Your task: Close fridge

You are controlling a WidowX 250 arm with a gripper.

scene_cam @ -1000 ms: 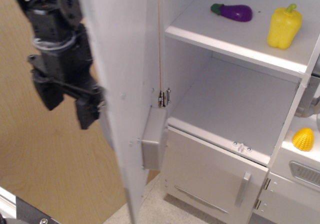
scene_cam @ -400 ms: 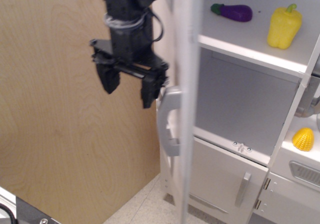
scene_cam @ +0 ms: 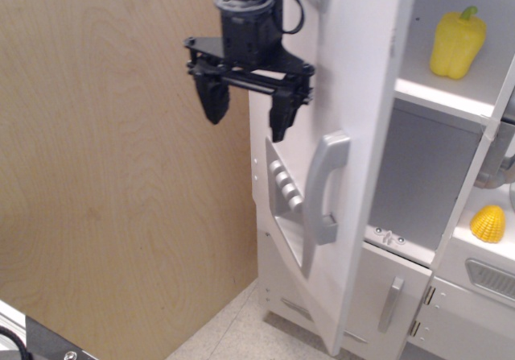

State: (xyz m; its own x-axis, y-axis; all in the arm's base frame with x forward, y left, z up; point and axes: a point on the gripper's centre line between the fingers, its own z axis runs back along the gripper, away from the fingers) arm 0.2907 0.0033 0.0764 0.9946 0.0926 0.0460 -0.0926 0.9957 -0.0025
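The fridge is a tall white toy unit. Its large door [scene_cam: 366, 70] is swung about halfway round and stands partly ajar, showing its outer face with the long grey handle [scene_cam: 322, 187] and the grey dispenser panel [scene_cam: 283, 184]. My black gripper [scene_cam: 245, 110] is open and empty. It points down against the outer face of the door near the upper left, just above the dispenser buttons. A gap remains on the right, where a white shelf [scene_cam: 447, 94] shows inside.
A yellow toy pepper [scene_cam: 457, 42] stands on the shelf. A smaller lower door with a short grey handle [scene_cam: 392, 302] is below. A yellow corn [scene_cam: 488, 223] lies on the neighbouring unit at right. A plywood wall [scene_cam: 105, 175] fills the left.
The door has swung rightward from wide open to about half shut, now hiding the eggplant. My gripper has moved right and up with it, staying on the door's outer side.
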